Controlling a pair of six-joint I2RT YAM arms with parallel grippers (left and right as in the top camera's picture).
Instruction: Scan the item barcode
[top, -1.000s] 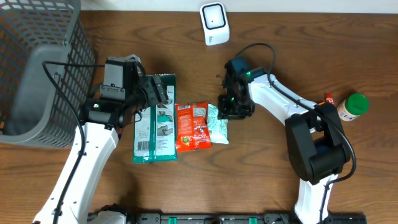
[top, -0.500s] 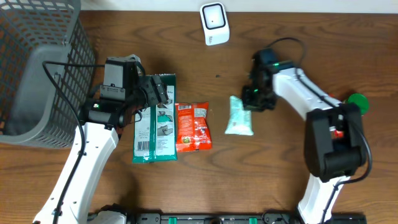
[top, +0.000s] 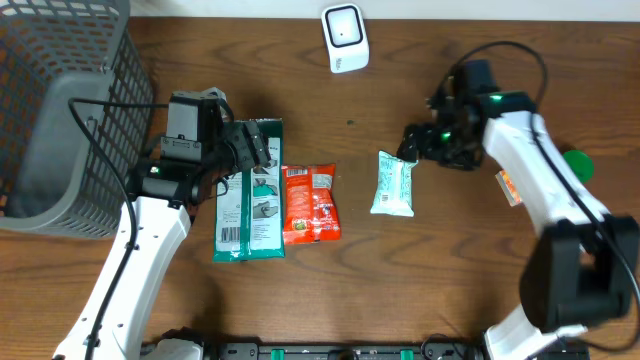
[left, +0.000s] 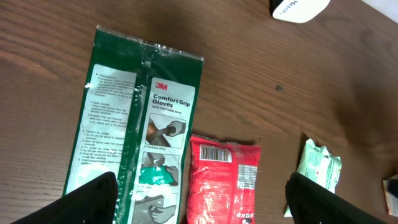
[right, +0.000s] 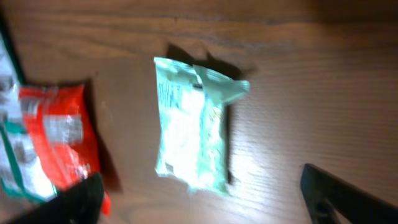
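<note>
Pale green pack (top: 392, 185) lies flat on table (top: 420, 270), right of red snack bag (top: 310, 203), well apart from white scanner (top: 345, 38). Right gripper (top: 416, 142) sits just off pack's upper right corner, jaws spread wide, empty. Left gripper (top: 256, 148) hangs over green glove packet (top: 248, 215), jaws wide, nothing held.

Three packets across the middle of the desk: one green glove pack (top: 248, 195), one red snack packet (top: 310, 203), one pale mint packet (top: 393, 184). One white scanner (top: 345, 38) at the far edge. One grey wire basket (top: 60, 110), far left corner. One green cap (top: 577, 163) peeking out near the right edge. Two arms: left arm (top: 150, 235), right arm (top: 535, 165).
</note>
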